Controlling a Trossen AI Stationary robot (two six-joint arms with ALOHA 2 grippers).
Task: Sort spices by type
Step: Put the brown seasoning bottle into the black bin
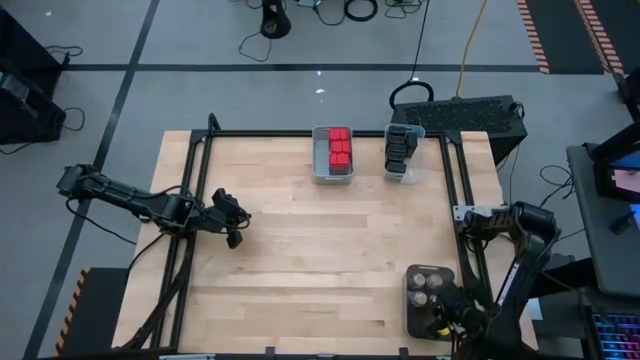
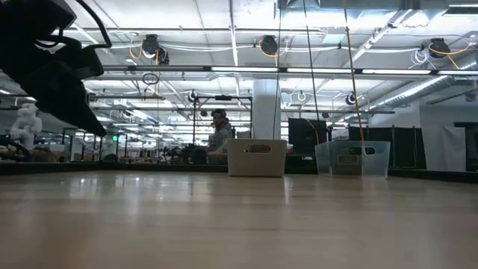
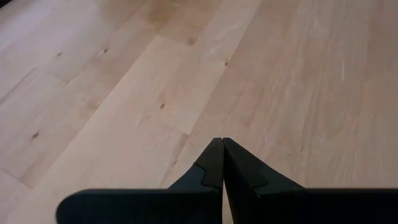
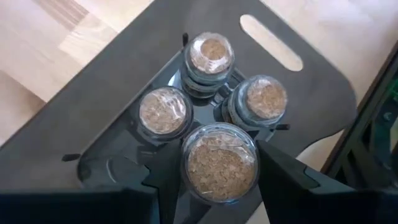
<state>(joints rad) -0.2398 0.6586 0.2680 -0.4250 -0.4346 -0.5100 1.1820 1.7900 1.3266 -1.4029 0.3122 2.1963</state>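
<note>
Three round jars with tan-brown tops (image 4: 211, 53) stand upright in a cluster on the flat dark tray (image 4: 112, 118) at the table's near right. A fourth round jar (image 4: 219, 163) sits between the fingers of my right gripper (image 4: 221, 173), which is shut on it above the tray (image 1: 413, 318). The red-capped spices (image 1: 338, 148) lie in the grey bin, and the dark ones (image 1: 399, 147) in the clear bin, both at the far edge. My left gripper (image 3: 222, 149) hovers shut over bare wood at the table's left (image 1: 235, 218), holding nothing. My right gripper pinches the round jar by its clear side wall (image 4: 186, 168), one finger on each opposite side, just below the tan-brown top. The fingers come steeply from above. The jar stays upright beside the three others; its bottom is hidden, so whether it rests on the tray cannot be told.
The grey bin (image 2: 256, 157) and the clear bin (image 2: 358, 158) stand side by side at the far edge. A black frame (image 1: 300, 133) borders the table. Bare wood spreads across the middle. A person (image 2: 219, 128) is in the room behind.
</note>
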